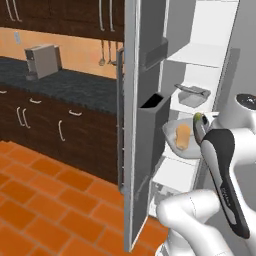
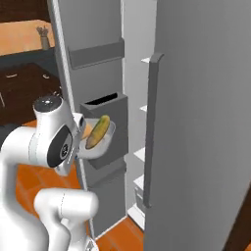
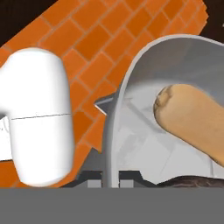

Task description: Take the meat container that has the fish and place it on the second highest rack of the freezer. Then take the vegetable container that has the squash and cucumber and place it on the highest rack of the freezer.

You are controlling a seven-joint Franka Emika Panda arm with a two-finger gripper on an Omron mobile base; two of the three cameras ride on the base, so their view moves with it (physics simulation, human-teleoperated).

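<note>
Your pincer is clamped on the rim of the vegetable container, a pale grey bowl; in the hand view the two finger tips sit close together at the bottom with the bowl's thin wall between them. The bowl is off every surface, carried in the air in front of the open freezer.

In the left base view you see the same bowl just beside the inner face of the freezer door, at about the level of the middle shelves, with the squash lying inside it and the green cucumber poking up at its far edge. In the right base view the bowl hangs tilted in front of the door bins, and the cucumber lies lengthwise in it with a green tip at its upper end.

Inside the freezer, a grey tray-like container rests on a white shelf above the level of the bowl; you cannot make out its contents from here. Another white shelf sits higher up.

To the left, a dark bench runs along the wall with a grey toaster-like box on it. Orange floor tiles lie below.
</note>
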